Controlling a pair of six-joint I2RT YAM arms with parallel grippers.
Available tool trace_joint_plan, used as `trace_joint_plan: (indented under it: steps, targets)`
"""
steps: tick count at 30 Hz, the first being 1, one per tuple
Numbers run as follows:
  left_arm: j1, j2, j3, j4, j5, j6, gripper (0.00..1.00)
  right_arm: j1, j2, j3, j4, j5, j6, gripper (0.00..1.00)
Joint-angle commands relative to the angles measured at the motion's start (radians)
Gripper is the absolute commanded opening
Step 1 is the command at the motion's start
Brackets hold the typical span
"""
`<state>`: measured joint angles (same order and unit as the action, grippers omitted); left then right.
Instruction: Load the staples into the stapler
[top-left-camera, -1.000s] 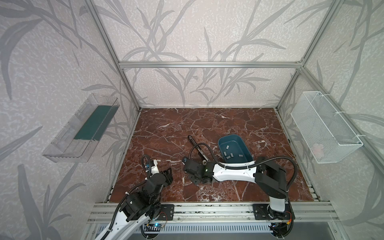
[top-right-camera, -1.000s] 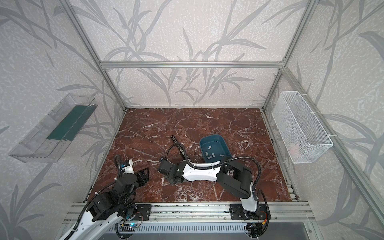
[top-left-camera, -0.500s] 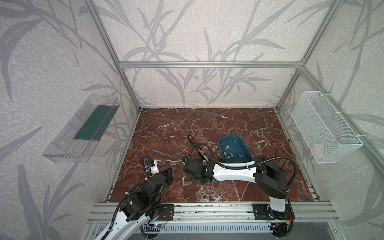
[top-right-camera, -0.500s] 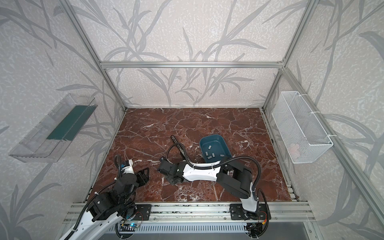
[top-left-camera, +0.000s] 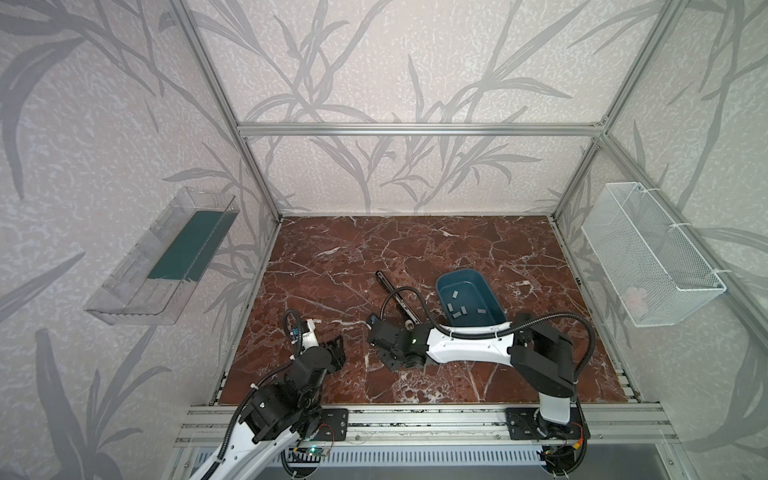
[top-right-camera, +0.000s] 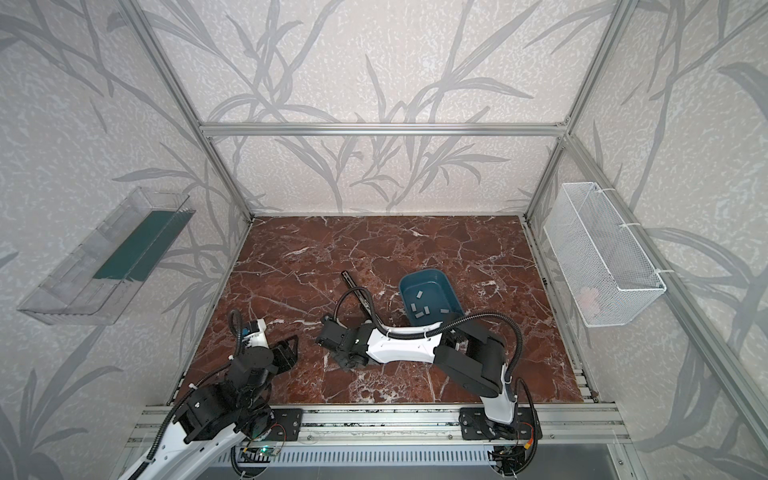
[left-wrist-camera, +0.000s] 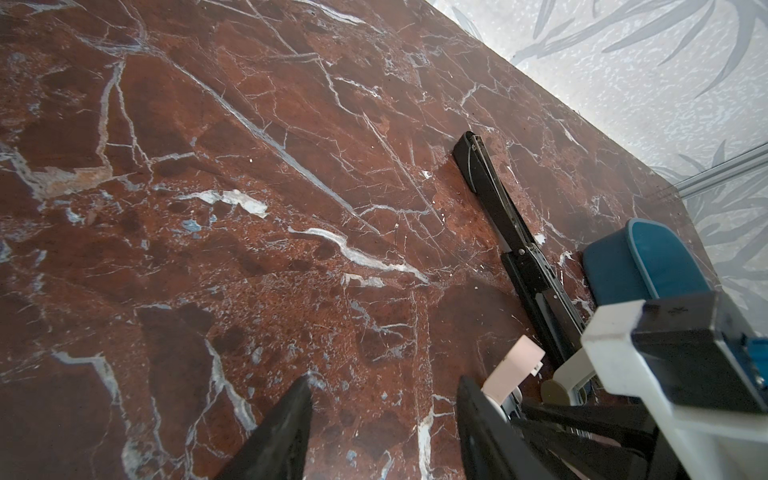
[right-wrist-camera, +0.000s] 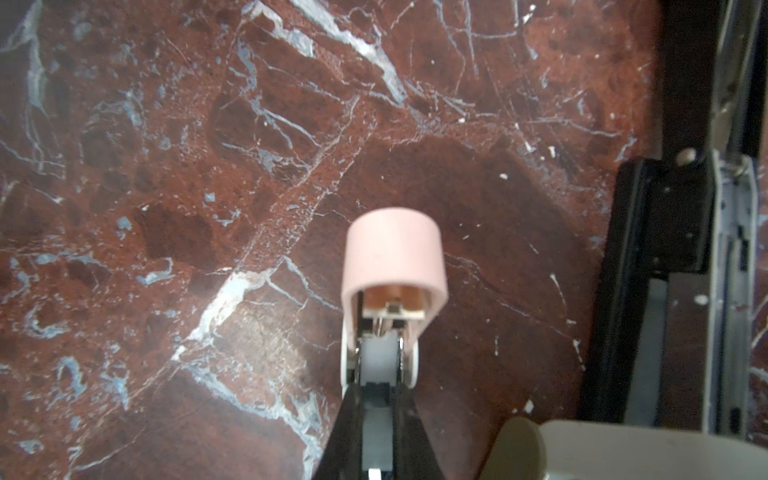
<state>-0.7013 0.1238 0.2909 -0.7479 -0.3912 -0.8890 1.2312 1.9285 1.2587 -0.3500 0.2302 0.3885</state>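
As both top views show, blue plastic tub (top-left-camera: 457, 272) on red marble tabletop (top-left-camera: 332, 266) holds loose grey staple strips (top-left-camera: 462, 310); white wire wall basket (top-right-camera: 582, 232) holds pale pink item (top-right-camera: 589, 294). Left wrist: left gripper (left-wrist-camera: 382, 384) fingers apart, empty; long black stapler (left-wrist-camera: 488, 195), opened flat, just beside tub. Right wrist: right gripper (right-wrist-camera: 379, 374) clamped on small pink stapler (right-wrist-camera: 395, 249).

Red-brown marble tabletop (top-left-camera: 332, 257) carries an opened black stapler (top-left-camera: 387, 285) lying just beside a blue tray (top-left-camera: 457, 272)
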Motion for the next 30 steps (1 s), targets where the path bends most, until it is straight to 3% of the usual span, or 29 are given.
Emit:
trace_joint_plan:
  steps: [1, 5, 21, 26, 30]
  targets:
    - [-0.002, -0.009, -0.005, -0.008, -0.02, 0.01, 0.57, 0.002, -0.038, -0.019, -0.033, -0.015, 0.016, 0.12]
    - [-0.001, -0.009, -0.006, -0.008, -0.019, 0.012, 0.57, 0.003, -0.035, -0.018, -0.044, -0.02, 0.016, 0.13]
    - [-0.001, -0.009, -0.006, -0.008, -0.018, 0.01, 0.57, 0.012, -0.062, -0.032, -0.092, -0.033, 0.025, 0.35]
    - [-0.003, -0.011, -0.004, -0.009, -0.016, 0.012, 0.57, 0.013, -0.14, -0.038, -0.131, 0.007, 0.025, 0.42]
    - [-0.001, -0.01, -0.006, -0.002, -0.015, 0.021, 0.59, 0.01, -0.291, -0.059, -0.206, 0.125, 0.054, 0.42]
